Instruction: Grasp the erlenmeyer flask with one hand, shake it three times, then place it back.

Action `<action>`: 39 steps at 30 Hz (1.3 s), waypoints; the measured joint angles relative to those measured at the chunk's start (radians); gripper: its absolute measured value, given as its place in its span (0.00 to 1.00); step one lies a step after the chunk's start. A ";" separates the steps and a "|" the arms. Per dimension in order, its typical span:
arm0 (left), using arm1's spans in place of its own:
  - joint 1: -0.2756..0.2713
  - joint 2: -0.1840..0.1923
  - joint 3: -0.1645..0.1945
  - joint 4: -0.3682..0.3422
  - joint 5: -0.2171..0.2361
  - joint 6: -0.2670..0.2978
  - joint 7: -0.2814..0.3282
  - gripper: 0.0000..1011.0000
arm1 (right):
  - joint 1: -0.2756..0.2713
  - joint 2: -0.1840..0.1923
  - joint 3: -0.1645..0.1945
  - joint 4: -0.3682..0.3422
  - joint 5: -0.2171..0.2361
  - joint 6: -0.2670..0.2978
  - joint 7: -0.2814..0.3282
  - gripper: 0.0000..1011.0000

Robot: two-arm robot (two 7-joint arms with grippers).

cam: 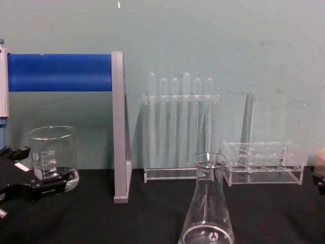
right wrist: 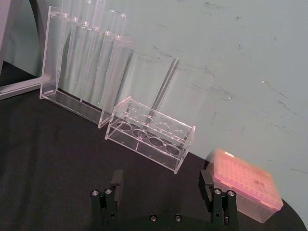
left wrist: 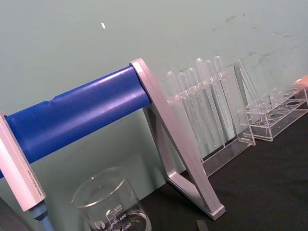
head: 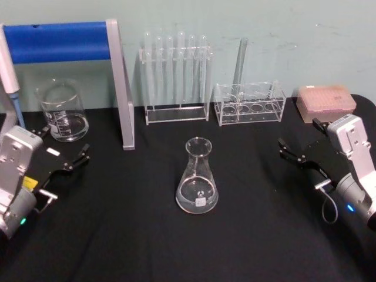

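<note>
Standing upright near the middle of the matte black counter (head: 117, 247), the flask (head: 197, 176) is between the two grippers and touched by neither. It is clear, glossy glass, conical in shape, with a wide round base, a narrow neck and a flared rim. A small white logo marks its wall near the bottom.

The left gripper (head: 63, 144) hangs low at the counter's left, its black jaws spread open with nothing between them. It is just in front of a cylindrical glass beaker (head: 62, 111) with white printed graduations. The right gripper (head: 302, 140) is at the right, well apart from the flask, and its jaws are likewise parted and empty.

Behind the flask, along the pale green wall, stand a tall clear rack (head: 175, 76) of round-topped test tubes and a lower clear rack (head: 249, 104) holding one tube. A boxy pink case (head: 326, 101) lies to their right. A smooth blue bar (head: 61, 41) meets a flat grey upright (head: 122, 88) beside the beaker.
</note>
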 joint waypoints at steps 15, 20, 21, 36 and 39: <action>0.000 0.000 0.000 0.000 0.000 0.000 0.000 0.99 | 0.000 0.000 0.000 0.000 0.000 0.000 0.000 0.99; 0.000 0.000 0.000 0.000 0.000 0.000 0.000 0.99 | 0.000 0.000 0.000 0.000 0.000 0.000 0.000 0.99; 0.000 0.000 0.000 0.000 0.000 0.000 0.000 0.99 | 0.000 0.000 0.000 0.000 0.000 0.000 0.000 0.99; 0.000 0.000 0.000 0.000 0.000 0.000 0.000 0.99 | 0.000 0.000 0.000 0.000 0.000 0.000 0.000 0.99; 0.000 0.000 0.000 0.000 0.000 0.000 0.000 0.99 | 0.000 0.000 0.000 0.000 0.000 0.000 0.000 0.99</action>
